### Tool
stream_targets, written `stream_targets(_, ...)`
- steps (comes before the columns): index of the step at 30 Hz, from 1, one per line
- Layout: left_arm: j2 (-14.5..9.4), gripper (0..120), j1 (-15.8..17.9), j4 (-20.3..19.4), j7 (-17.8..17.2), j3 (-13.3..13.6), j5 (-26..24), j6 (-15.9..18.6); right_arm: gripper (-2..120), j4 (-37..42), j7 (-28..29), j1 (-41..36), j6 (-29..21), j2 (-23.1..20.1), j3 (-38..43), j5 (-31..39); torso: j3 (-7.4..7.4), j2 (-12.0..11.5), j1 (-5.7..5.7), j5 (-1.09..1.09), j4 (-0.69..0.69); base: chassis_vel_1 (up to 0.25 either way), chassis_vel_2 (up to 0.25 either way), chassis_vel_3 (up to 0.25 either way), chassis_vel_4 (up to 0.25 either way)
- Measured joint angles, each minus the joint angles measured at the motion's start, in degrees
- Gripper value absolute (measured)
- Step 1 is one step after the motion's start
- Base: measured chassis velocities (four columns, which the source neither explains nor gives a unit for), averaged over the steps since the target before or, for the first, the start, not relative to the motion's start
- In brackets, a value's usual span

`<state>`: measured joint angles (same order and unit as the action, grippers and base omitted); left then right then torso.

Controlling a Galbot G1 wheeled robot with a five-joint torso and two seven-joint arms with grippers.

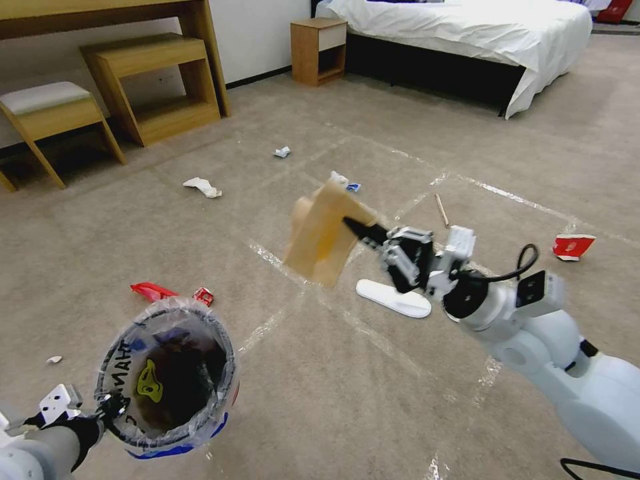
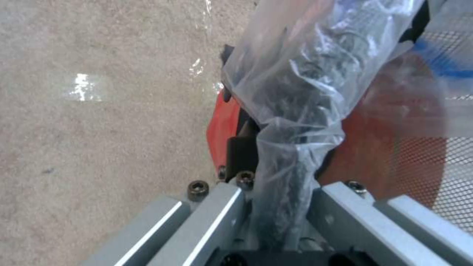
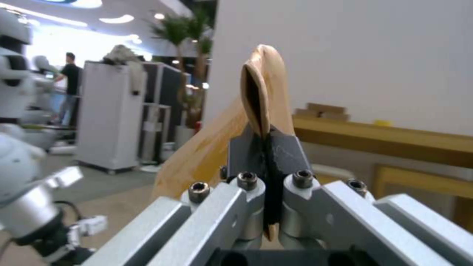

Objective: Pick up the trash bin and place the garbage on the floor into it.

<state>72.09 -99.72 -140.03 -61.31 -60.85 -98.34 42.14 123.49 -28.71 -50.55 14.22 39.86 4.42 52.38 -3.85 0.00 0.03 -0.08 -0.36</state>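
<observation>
The trash bin (image 1: 229,373), grey wire mesh and lined with a crinkly clear bag, hangs above the floor (image 1: 373,400) at lower left. My left gripper (image 1: 110,405) is shut on its near rim. The left wrist view has the bag (image 2: 305,92) bunched between the fingers (image 2: 241,147) against the mesh wall (image 2: 389,147). My right gripper (image 1: 358,227) holds a brown paper bag (image 1: 320,233) in the air, right of the bin and higher. Its jaws are shut on the paper bag's edge (image 3: 264,92). Other garbage lies on the carpet: a white slipper (image 1: 393,298), red wrappers (image 1: 150,291), crumpled papers (image 1: 202,187), a wooden stick (image 1: 442,210) and a red carton (image 1: 572,246).
A wooden desk with a step shelf (image 1: 153,87) and a padded stool (image 1: 47,110) stand at the far left. Farther back are a nightstand (image 1: 319,50) and a bed (image 1: 467,33). Shiny tape lines (image 1: 273,257) cross the carpet.
</observation>
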Motion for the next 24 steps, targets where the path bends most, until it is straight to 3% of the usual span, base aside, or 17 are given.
stream_targets(5,0.55,0,0.14,0.00,0.00,0.03,-0.17,0.00,0,-2.47,-0.28,9.11,-0.76,3.38,-11.11,-0.56,0.00,0.00,0.00,0.00,0.01,0.000,0.000,0.000,0.000)
stream_targets(24,0.50,0,0.70,0.31,0.00,-0.16,-0.64,0.00,0,-9.96,-0.43,22.34,-1.91,11.43,-27.10,0.46,0.00,0.00,0.00,-0.01,0.01,0.000,0.000,0.000,0.000)
